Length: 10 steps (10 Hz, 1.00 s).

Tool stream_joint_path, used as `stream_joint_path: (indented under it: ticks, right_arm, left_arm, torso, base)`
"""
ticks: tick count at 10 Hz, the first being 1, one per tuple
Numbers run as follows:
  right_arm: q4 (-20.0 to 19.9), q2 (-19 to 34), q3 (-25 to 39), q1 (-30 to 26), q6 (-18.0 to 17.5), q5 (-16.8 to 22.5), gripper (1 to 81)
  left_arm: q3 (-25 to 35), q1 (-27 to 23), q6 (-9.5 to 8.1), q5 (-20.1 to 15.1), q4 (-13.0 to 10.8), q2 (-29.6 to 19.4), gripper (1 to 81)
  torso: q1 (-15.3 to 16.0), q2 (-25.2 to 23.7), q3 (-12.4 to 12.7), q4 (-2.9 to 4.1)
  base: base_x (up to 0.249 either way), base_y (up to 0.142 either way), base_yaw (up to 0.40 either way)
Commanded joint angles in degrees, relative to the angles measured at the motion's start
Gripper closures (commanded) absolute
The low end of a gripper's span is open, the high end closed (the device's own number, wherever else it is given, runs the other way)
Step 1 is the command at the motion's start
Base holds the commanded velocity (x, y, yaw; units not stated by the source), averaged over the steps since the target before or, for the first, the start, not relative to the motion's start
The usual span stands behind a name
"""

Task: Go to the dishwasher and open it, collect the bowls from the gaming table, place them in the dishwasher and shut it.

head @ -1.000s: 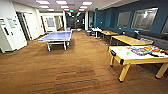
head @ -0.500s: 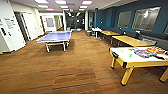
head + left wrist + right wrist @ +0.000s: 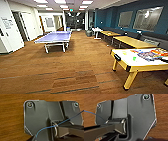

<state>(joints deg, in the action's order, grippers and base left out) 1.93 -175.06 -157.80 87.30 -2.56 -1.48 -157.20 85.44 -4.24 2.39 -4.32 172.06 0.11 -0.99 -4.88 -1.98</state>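
The gaming table (image 3: 124,64), with a white top and a yellowish wood edge and legs, stands at the right of the head view, close by. A small green thing (image 3: 134,58) and a pale yellow one (image 3: 124,52) lie on its top. Further right on it is a patch of orange, red and blue (image 3: 151,54), too blurred to make out as single bowls. The dishwasher is out of view. Both wrist views look down past the robot's dark plate at the brown wood-grain floor (image 3: 11,119), (image 3: 161,112).
A blue table-tennis table (image 3: 55,37) stands ahead to the left. Yellow-topped tables (image 3: 133,41) and a dark bench line the blue wall on the right. White walls and doorways run along the left. Open brown floor (image 3: 75,67) lies ahead, leading into a corridor.
The whole head picture has shifted a little: the camera has moved forward, so the gaming table now looks slightly larger and lower at the right.
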Motion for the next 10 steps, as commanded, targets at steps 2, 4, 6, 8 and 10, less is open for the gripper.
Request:
stream_joint_path:
  ticks: [2,4,6,8,10]
  right_arm:
    - [-0.26,-0.05,-0.05,-2.43,0.1,3.23,1.0]
    - [-0.34,-0.05,-0.05,-2.34,0.1,3.23,1.0]
    - [-0.34,-0.05,0.13,-2.34,0.1,3.23,1.0]
    - [-0.34,-0.05,0.13,-2.34,0.1,3.23,1.0]
    - [-0.34,-0.05,0.13,-2.34,0.1,3.23,1.0]
  left_arm:
    - [-0.13,-2.34,0.46,-3.09,-0.07,-0.22,1.0]
    - [-0.13,-2.34,0.46,-3.09,-0.08,-0.22,1.0]
    - [-0.13,-2.34,0.46,-3.18,0.01,-0.31,1.0]
    - [-0.13,-2.34,0.46,-3.18,0.1,-0.31,1.0]
    - [-0.13,-2.34,0.46,-3.18,0.1,-0.22,1.0]
  torso:
    - [0.0,0.0,0.0,0.0]
    - [0.05,0.02,0.0,0.0]
    - [0.02,0.02,0.0,0.0]
    - [0.07,0.05,0.0,0.0]
    - [0.07,0.02,0.0,0.0]
  base:
    - [0.219,0.0,0.0]
    - [0.184,0.0,0.0]
    - [0.128,0.0,0.0]
    - [0.045,0.0,0.0]
    - [0.0,0.0,0.0]
